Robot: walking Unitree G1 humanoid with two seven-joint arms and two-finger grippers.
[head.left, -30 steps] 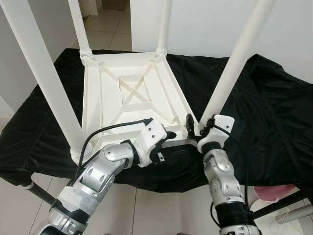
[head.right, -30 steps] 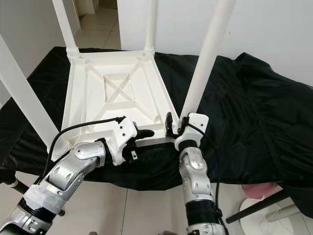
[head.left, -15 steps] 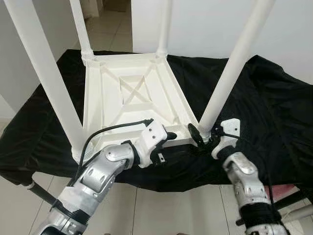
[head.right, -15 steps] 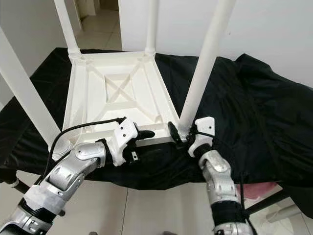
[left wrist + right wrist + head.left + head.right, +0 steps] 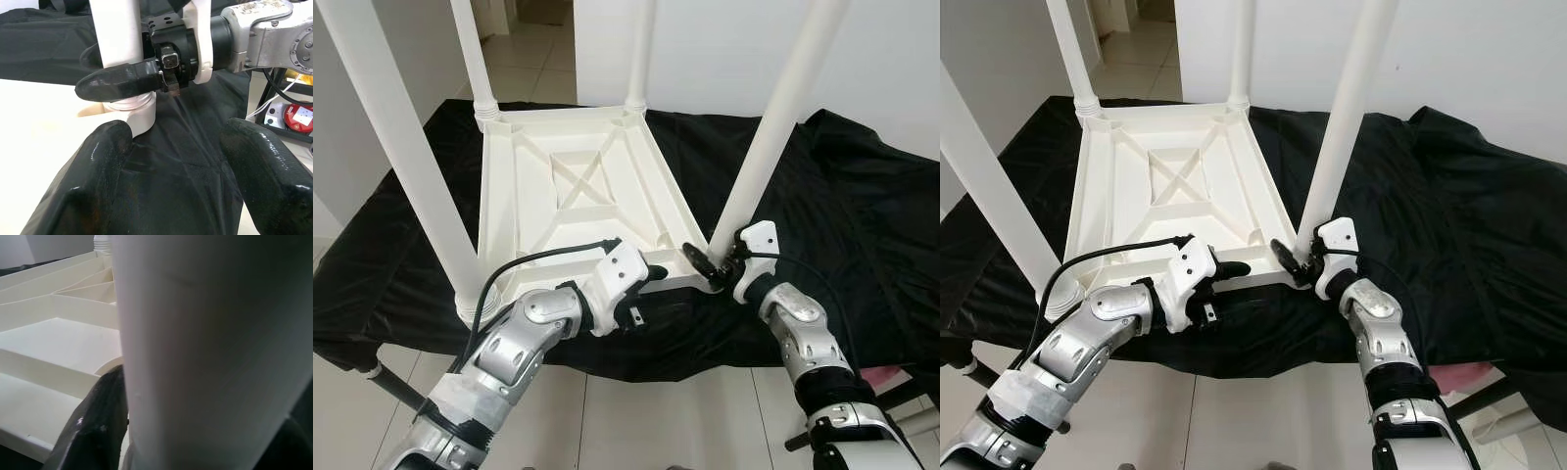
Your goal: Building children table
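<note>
Four rigid, light plastic legs; right hand (image 5: 712, 271) grips the near leg (image 5: 766, 149) at its base, the firmest hold. Left hand (image 5: 171, 161) open.

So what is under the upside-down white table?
The table lies top-down on a black cloth that spreads out on all sides. What the cloth rests on is covered; a dark bar shows beneath its near edge.

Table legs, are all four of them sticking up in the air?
Yes, the white table lies upside down on the black cloth, and four legs rise from its corners, the right gripper around one.
</note>
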